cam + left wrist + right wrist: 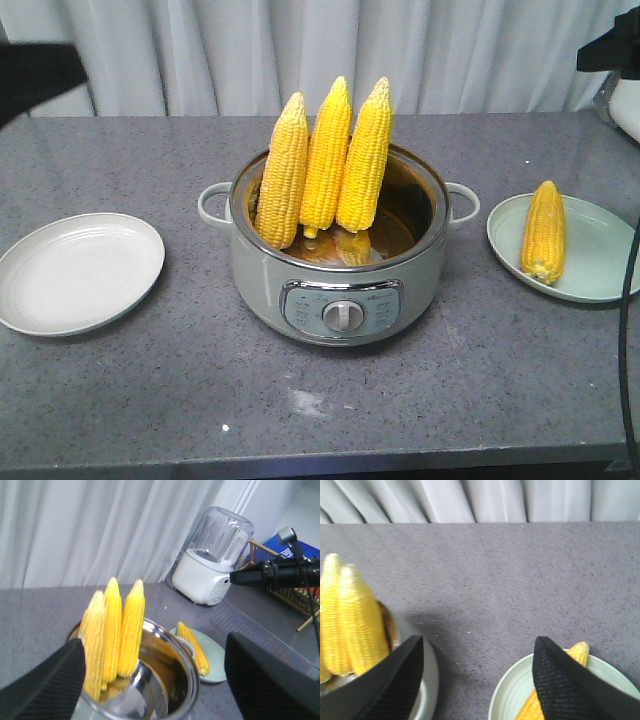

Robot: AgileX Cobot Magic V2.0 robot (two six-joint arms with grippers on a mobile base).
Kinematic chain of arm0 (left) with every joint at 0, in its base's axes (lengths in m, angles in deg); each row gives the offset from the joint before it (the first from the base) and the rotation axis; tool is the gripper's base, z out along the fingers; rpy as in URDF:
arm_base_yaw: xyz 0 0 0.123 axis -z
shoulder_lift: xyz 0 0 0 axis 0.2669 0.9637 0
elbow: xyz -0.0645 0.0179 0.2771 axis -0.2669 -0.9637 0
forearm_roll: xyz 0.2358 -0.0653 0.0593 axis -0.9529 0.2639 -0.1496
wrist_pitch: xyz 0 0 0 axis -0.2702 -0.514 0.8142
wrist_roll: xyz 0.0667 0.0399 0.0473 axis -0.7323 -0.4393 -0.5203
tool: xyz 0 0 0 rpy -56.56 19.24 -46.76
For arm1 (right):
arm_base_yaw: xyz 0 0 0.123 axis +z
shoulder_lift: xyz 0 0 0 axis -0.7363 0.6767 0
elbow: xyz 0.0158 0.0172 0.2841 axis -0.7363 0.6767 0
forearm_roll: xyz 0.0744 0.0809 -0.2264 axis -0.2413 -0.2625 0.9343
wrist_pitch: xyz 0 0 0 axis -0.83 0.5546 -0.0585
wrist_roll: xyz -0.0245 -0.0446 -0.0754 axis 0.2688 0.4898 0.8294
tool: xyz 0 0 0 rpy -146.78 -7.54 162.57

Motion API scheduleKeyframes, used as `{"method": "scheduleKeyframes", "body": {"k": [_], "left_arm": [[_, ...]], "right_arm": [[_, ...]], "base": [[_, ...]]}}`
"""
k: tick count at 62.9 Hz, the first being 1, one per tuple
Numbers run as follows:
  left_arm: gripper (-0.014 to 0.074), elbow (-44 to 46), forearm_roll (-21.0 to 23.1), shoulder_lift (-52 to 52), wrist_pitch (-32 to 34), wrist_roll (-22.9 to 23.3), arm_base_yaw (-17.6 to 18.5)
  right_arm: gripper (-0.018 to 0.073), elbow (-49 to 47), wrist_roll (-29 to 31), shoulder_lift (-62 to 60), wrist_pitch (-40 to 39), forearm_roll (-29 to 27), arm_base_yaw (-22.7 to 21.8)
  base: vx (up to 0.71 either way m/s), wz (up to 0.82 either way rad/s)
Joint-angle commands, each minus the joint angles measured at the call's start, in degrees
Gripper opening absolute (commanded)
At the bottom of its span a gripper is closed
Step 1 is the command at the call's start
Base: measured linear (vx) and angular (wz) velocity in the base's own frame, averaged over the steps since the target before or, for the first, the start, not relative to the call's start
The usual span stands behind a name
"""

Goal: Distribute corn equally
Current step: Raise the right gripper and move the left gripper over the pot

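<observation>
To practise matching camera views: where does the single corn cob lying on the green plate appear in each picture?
Front view: cob far right, on its plate.
Left wrist view: cob lower centre-right, beyond the pot.
Right wrist view: cob bottom right, partly hidden.
Shared landmark: the pot holding three upright cobs.

Kitchen-style setup, curtained off.
Grey speckled tabletop (420,400) carries an electric cooking pot (255,285) with a front dial (343,316), corn (327,155) standing in it, a white plate (75,270) and a green plate (600,250); a blender-type appliance (212,562) sits near the back; a white curtain (300,50) hangs behind.
</observation>
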Motion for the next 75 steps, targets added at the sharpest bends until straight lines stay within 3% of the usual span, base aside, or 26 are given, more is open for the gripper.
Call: {"method": "scheduleKeyframes", "body": {"k": [1,17,29,51,63,75], "left_arm": [[0.0556,10.2,2.4,5.7,0.3,-1.5,0.0],[0.0517,36.2,-3.7,28.4,-5.8,2.5,3.2],[0.0542,49.4,-5.6,41.3,-10.4,5.2,6.4],[0.0596,52.0,-5.2,49.9,-9.5,5.2,7.6],[0.0595,52.0,-0.5,52.0,-8.1,5.7,7.6],[0.0595,52.0,0.1,53.8,-6.7,2.3,8.3]], "right_arm": [[0.0462,-1.8,0.0,-4.7,-0.1,-2.5,-0.3],[0.0462,-1.8,-1.5,-7.3,1.4,-2.6,-0.3],[0.0462,-1.8,-1.5,-7.3,2.2,-2.2,-0.3],[0.0462,-1.8,-1.8,-7.3,2.2,-2.1,-0.3],[0.0462,-1.8,-2.0,-7.3,2.3,-2.1,-0.3],[0.0462,-1.8,-2.0,-7.3,2.3,-2.1,-0.3]], "base": [[0.0,0.0],[0.0,0.0],[0.0,0.0],[0.0,0.0],[0.0,0.0],[0.0,0.0]]}}
